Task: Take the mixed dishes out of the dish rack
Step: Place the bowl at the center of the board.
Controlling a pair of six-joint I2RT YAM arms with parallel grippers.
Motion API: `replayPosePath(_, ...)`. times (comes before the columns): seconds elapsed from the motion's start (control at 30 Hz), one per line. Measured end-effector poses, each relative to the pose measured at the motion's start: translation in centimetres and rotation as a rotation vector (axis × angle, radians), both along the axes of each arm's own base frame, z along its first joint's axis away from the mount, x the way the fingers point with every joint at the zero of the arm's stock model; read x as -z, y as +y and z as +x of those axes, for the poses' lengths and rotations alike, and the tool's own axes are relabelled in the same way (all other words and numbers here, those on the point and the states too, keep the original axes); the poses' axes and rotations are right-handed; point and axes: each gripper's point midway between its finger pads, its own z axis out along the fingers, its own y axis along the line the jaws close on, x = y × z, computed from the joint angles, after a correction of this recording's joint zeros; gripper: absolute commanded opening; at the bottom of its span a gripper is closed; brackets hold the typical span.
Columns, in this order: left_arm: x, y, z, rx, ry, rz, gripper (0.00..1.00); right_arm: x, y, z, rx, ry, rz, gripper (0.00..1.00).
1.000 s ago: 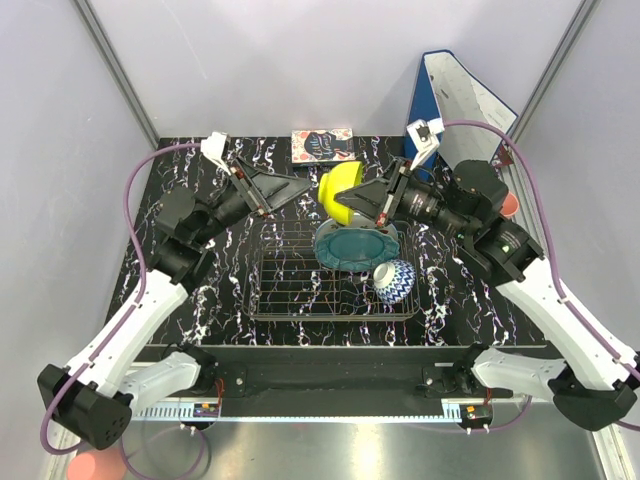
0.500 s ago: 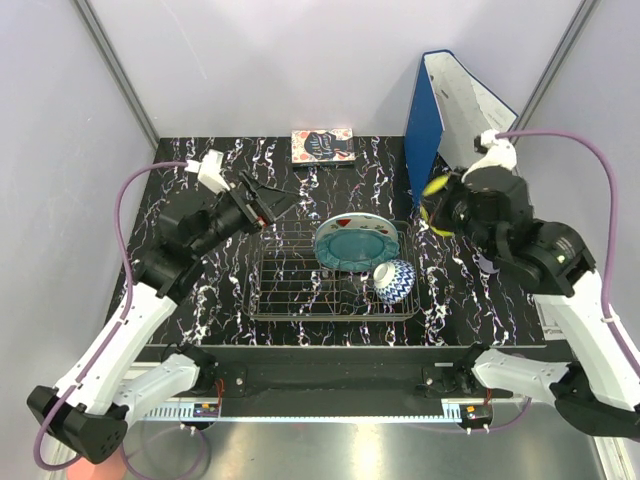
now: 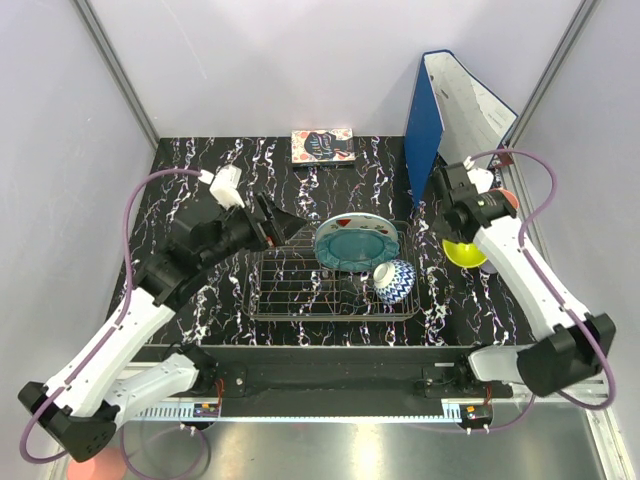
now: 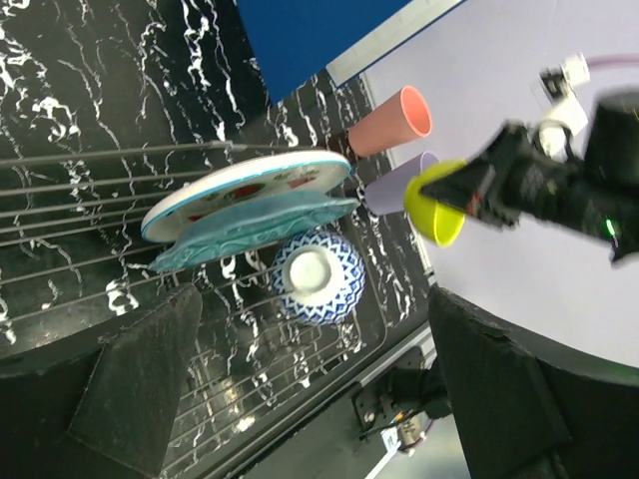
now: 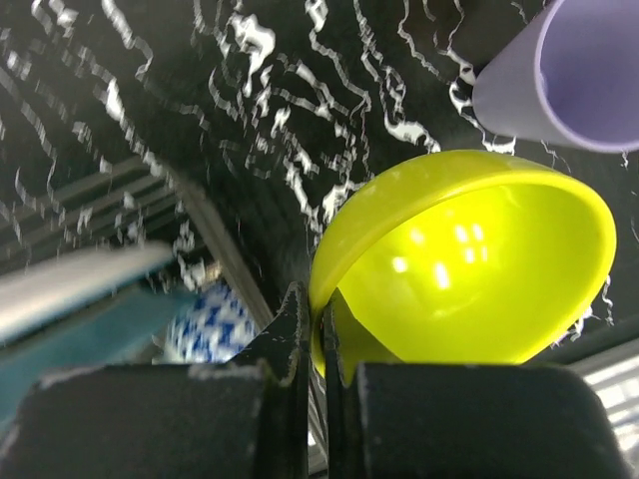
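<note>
Two plates and a patterned bowl were seen in the rack, ahead of the spread left gripper; the yellow bowl was pinched by its rim in the right gripper, outside the rack, with the lilac cup just beyond it.

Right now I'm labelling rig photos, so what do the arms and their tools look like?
The left arm and right arm have white links, black joints and a looping purple cable each. The left tool and right tool are black, with two flat fingers.
</note>
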Motion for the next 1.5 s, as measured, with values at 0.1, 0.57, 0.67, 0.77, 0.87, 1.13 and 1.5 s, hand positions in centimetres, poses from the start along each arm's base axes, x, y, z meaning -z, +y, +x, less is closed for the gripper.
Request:
replayPosePath(0.1, -0.1, 0.2, -0.8, 0.005, -0.007, 0.013, 0.99, 1.2, -1.1, 1.9, 0.054, 0.021, 0.022, 0.00)
replayPosePath(0.57, -0.6, 1.4, -2.6, 0.002, -0.032, 0.009, 0.99, 7.7, -1.0, 10.2, 0.092, 0.150, 0.088, 0.00)
replayPosePath(0.67, 0.4, 1.5, -2.7, -0.001, -0.006, 0.029, 0.99, 9.0, -0.9, 11.2, 0.087, 0.173, 0.084, 0.00)
replayPosePath(0.77, 0.9, 1.6, -2.7, -0.005, 0.005, 0.038, 0.99, 10.0, -1.1, 11.7, 0.087, 0.196, 0.080, 0.00)
replayPosePath(0.87, 1.6, 1.8, -2.7, -0.013, 0.020, 0.053, 0.99, 11.5, -1.4, 11.9, 0.087, 0.231, 0.069, 0.00)
replayPosePath(1.13, 3.1, 2.2, -2.8, -0.031, 0.056, 0.087, 0.99, 14.3, -1.4, 11.8, 0.077, 0.299, 0.059, 0.19)
replayPosePath(1.5, 4.0, 2.1, -2.4, -0.031, 0.078, 0.115, 0.99, 13.1, -1.4, 12.3, 0.056, 0.267, 0.061, 0.69)
